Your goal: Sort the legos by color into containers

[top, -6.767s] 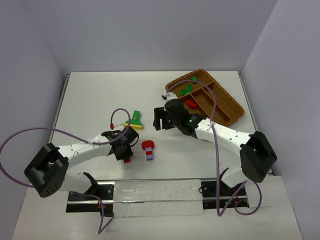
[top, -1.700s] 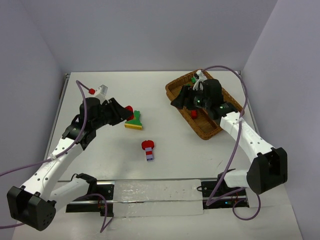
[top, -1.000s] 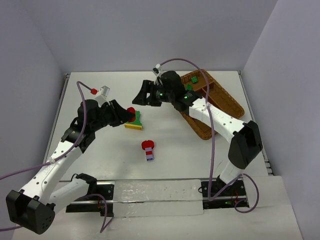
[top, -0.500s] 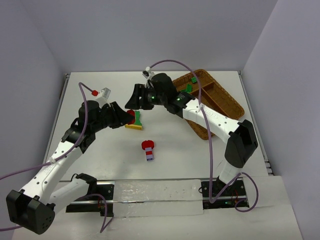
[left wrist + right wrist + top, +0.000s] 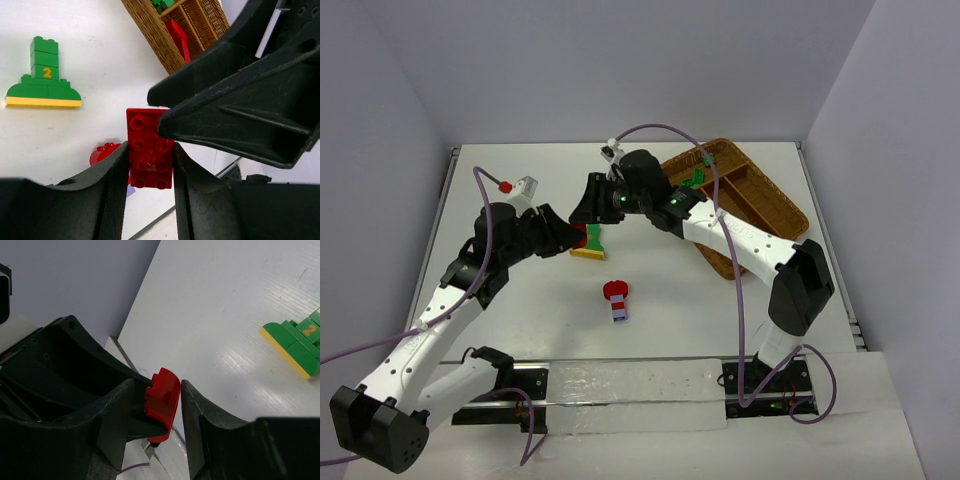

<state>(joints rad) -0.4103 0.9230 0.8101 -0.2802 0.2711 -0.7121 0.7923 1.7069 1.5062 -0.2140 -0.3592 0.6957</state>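
1. The right end effector (image 5: 157, 387) had swung away from the wicker tray (image 5: 775, 200) and crossed the table to meet the left arm.
2. The left end effector (image 5: 150, 156) stayed clamped on the red brick (image 5: 149, 150), held up off the table.
3. The right jaws had narrowed around that brick's free end. They had not pinched it yet.
4. It looked like a hand-over, so the brick could go on to the tray.
5. The green-and-yellow stack (image 5: 590, 243) and the red-and-lilac stack (image 5: 616, 300) still waited on the table.
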